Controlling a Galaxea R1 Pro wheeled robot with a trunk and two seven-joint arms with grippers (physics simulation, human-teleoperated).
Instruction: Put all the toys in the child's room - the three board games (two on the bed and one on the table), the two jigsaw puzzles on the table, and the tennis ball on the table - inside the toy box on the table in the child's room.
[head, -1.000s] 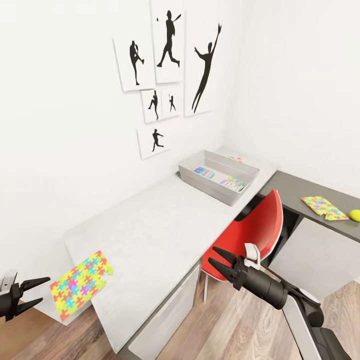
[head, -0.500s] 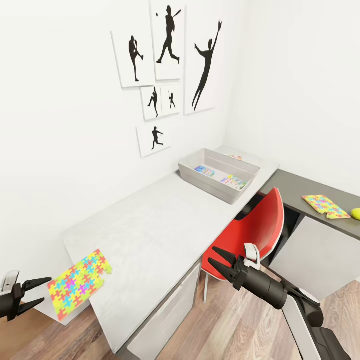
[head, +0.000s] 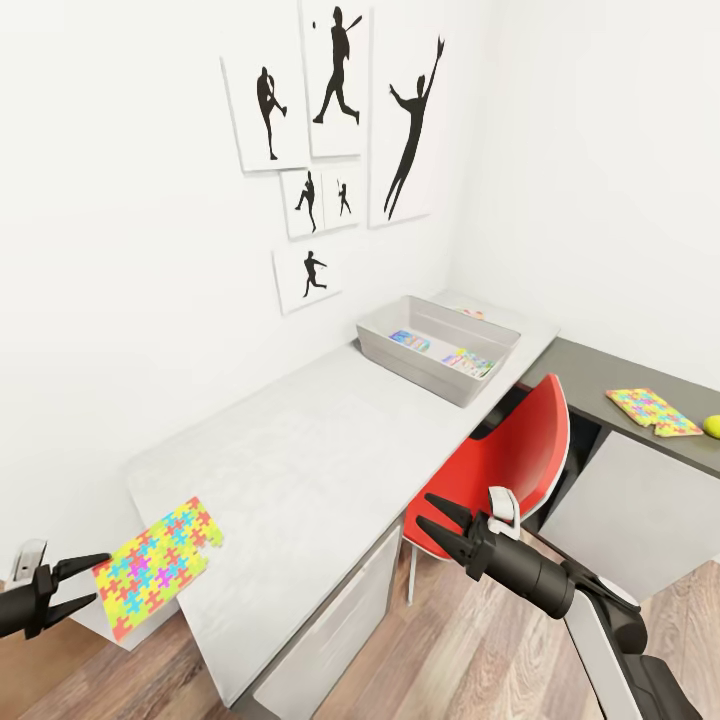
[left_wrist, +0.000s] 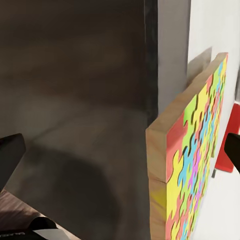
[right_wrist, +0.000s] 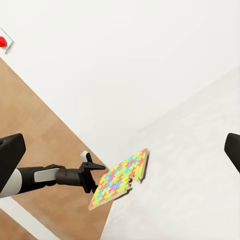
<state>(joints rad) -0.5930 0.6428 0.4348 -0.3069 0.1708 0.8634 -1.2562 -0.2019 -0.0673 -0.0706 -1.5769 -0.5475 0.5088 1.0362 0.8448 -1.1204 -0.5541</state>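
A jigsaw puzzle (head: 160, 565) of bright interlocking pieces lies on the near left corner of the light grey table (head: 310, 450), partly overhanging its end. My left gripper (head: 90, 579) is open right at that overhanging edge. In the left wrist view the jigsaw puzzle (left_wrist: 192, 160) is edge-on between the spread fingers. My right gripper (head: 440, 525) hangs open in front of the red chair. The grey toy box (head: 415, 375) holds two board games (head: 408, 342). A second puzzle (head: 652, 411) and the tennis ball (head: 712, 427) lie on the dark lower section.
A red chair (head: 510, 460) is tucked under the table between the two sections. White drawer fronts (head: 330, 640) run below the top. Black silhouette pictures (head: 335, 150) hang on the wall. A small colourful item (head: 468, 313) lies behind the toy box.
The view has drifted slightly. My left gripper has edged a little closer to the puzzle's overhanging edge. The right arm has stayed put.
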